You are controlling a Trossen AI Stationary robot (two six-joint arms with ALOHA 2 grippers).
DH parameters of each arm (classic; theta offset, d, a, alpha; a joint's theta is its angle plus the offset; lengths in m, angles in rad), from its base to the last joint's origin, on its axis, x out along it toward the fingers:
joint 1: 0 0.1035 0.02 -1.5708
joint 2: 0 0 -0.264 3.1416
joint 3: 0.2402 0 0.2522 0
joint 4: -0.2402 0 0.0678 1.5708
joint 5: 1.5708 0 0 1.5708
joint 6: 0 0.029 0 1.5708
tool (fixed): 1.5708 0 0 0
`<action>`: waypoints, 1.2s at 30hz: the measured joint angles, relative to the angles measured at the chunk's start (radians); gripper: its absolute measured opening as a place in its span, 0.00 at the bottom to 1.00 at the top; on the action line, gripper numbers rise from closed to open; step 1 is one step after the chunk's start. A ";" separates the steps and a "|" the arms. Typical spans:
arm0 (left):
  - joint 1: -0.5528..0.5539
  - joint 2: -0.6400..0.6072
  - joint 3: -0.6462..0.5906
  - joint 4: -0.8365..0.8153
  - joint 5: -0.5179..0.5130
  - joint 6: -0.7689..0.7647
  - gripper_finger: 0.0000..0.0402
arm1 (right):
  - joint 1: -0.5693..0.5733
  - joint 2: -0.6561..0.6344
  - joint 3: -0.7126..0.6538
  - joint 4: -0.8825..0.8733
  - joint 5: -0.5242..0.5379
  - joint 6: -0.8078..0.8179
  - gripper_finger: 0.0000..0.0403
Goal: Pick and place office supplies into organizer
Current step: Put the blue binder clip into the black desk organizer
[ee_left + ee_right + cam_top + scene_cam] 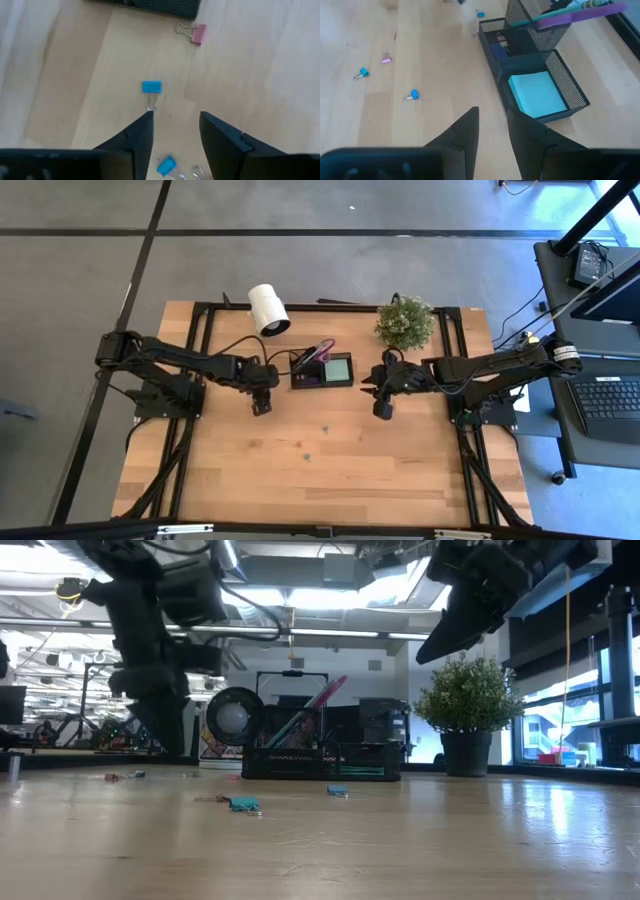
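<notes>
1. the left gripper (pixel 175 127) was seen above the table (pixel 400 470), just left of the organizer (pixel 322 370). its two dark fingers (pixel 135 137) were parted with a gap between them, and nothing was held in that gap.
2. a blue clip (pixel 151 88) was seen on the wood just past the left fingertips. a pink clip (pixel 198 34) was lying farther off, close to the organizer's wall. the gripper was likely aimed down there so a clip could be picked next.
3. the right gripper (pixel 492 122) was held above the table, to the right of the organizer. its fingers were only a little apart, and nothing was between them. this arm seemed to be waiting.
4. the organizer was seen near the back of the table, between the two grippers. a mint-green sticky pad (pixel 536 93) was lying flat in its low part. purple scissors (pixel 580 16) and pens were leaned in the tall part, likely so they would stay up.
5. more small clips (pixel 412 95) were left loose on the wood, so the job was judged not done.
6. no writing or labels could be read anywhere.
</notes>
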 joint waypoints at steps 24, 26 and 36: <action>0.152 0.010 -0.020 0.170 0.072 0.170 0.43 | -0.006 0.000 0.000 0.001 0.000 -0.001 0.26; 0.152 0.024 -0.020 0.168 0.084 0.178 0.44 | -0.006 0.000 0.000 0.001 0.000 -0.002 0.26; 0.152 0.152 -0.016 0.167 0.115 0.171 0.43 | -0.006 0.000 0.000 -0.001 0.000 -0.006 0.26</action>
